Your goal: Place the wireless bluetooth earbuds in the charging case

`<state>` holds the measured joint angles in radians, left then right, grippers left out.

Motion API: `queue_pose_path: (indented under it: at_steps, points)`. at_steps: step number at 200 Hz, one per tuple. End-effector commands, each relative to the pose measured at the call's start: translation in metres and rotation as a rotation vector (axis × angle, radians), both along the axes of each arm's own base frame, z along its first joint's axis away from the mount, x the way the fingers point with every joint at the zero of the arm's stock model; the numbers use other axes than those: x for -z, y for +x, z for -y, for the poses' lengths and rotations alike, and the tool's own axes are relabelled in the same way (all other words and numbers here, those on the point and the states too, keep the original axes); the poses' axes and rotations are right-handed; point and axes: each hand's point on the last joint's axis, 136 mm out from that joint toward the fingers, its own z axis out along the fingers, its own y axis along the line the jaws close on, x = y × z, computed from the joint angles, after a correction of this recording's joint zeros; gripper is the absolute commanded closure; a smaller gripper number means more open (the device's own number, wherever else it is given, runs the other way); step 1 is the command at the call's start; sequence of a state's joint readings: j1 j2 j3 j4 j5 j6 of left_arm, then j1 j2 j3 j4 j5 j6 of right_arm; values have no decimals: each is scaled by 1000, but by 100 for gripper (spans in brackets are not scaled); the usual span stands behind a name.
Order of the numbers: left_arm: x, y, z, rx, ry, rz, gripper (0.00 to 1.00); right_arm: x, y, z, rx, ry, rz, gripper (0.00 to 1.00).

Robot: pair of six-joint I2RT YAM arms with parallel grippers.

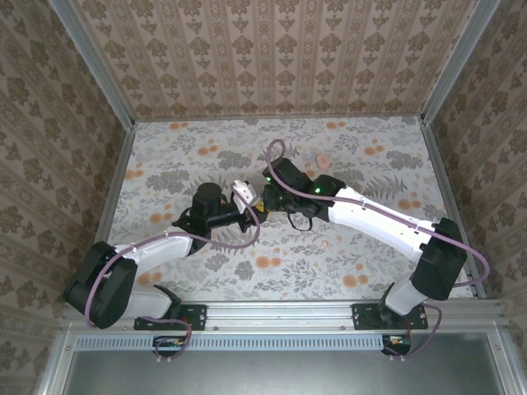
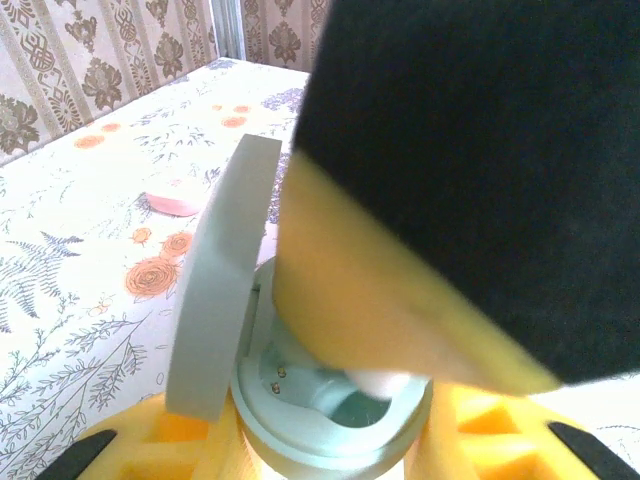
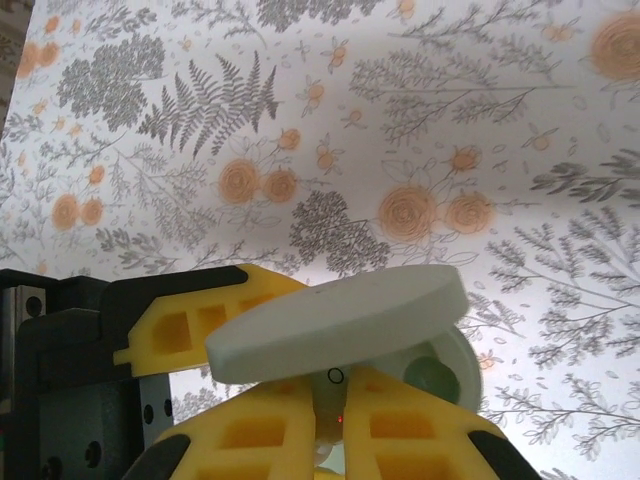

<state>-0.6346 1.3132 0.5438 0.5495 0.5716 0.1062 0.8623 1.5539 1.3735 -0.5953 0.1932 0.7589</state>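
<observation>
Seen from the top, the left pincer (image 1: pixel 251 214) and the right pincer (image 1: pixel 265 201) meet over the middle of the flower-printed worktop (image 1: pixel 181 156). A pink rounded object (image 1: pixel 324 160) lies well apart behind them. The left wrist view adds more: the left pincer is clamped on the base of the pale mint round plastic charging case (image 2: pixel 215 290), whose lid stands open. A small white plastic earbud (image 2: pixel 375 381) sits at the case mouth, under the right pincer's yellow finger. Whether it is gripped, I cannot tell. The right wrist view shows the right pincer's fingers (image 3: pixel 400 425) closed together below the lid.
</observation>
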Motion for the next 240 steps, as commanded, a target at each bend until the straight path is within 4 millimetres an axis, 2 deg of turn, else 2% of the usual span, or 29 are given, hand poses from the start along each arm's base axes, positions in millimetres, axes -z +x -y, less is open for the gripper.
queue_pose_path:
  at_steps: [1, 23, 57, 158, 199, 240]
  points:
    - [-14, -2, 3, 17, -27, 56, 88, -19, 7, 12, 43, -22, 108, 92]
    - [-14, -1, 3, 16, -29, 59, 88, -24, 8, 12, 45, -27, 134, 92]
    - [-15, -1, 3, 15, -28, 64, 88, -20, 7, 4, 23, -30, 127, 92]
    - [-17, -2, 1, 9, -36, 66, 88, 6, 0, -3, -6, -77, 93, 91]
    - [-18, -2, 1, 8, -38, 65, 88, 11, 3, -8, -13, -58, 95, 88]
    - [-16, -2, 1, 5, -35, 65, 88, 4, -1, -11, -19, -14, 90, 76]
